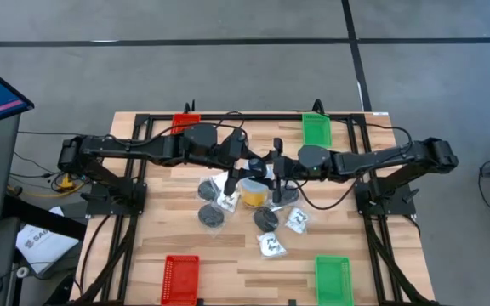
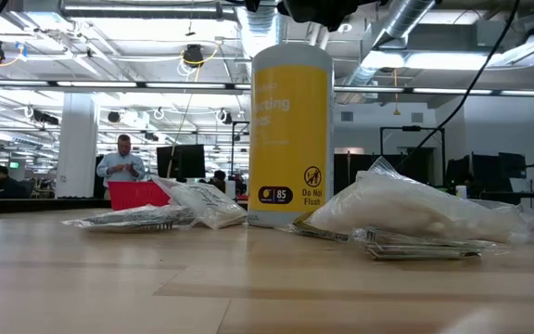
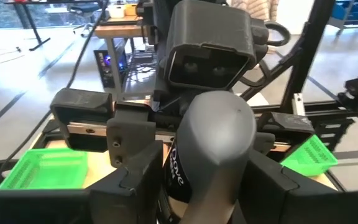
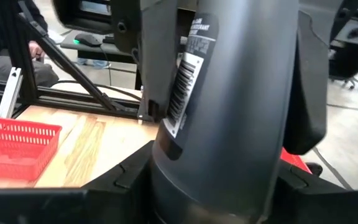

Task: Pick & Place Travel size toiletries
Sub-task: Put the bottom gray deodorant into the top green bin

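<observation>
Both grippers meet above the table's middle on one dark grey bottle (image 1: 260, 163), lifted clear of the table. In the left wrist view the bottle (image 3: 213, 143) carries white "Dove" print. In the right wrist view the bottle (image 4: 229, 106) shows a barcode label. My left gripper (image 1: 249, 163) comes from the table's left, my right gripper (image 1: 272, 167) from the right. Below them, clear packets (image 1: 226, 201) (image 1: 270, 245) and black roundish pieces (image 1: 211, 215) (image 1: 266, 218) lie flat on the wood. The packets (image 2: 406, 209) also show in the low view. My left gripper has the dark bottle between its two fingers (image 3: 135, 171), which stand against its printed side (image 3: 178, 175). It comes level from the table's left, and the bottle is clear of the table. My right gripper has the same bottle between its two fingers (image 4: 309, 81), on the side with the barcode label (image 4: 185, 81). It comes level from the table's right.
A yellow jar (image 1: 251, 194) (image 2: 290, 134) with a pale lid stands upright right under the grippers. Red (image 1: 185, 123) and green (image 1: 316, 129) trays sit at the far edge, and red (image 1: 179, 276) and green (image 1: 333, 276) trays at the near edge. People show in the room behind.
</observation>
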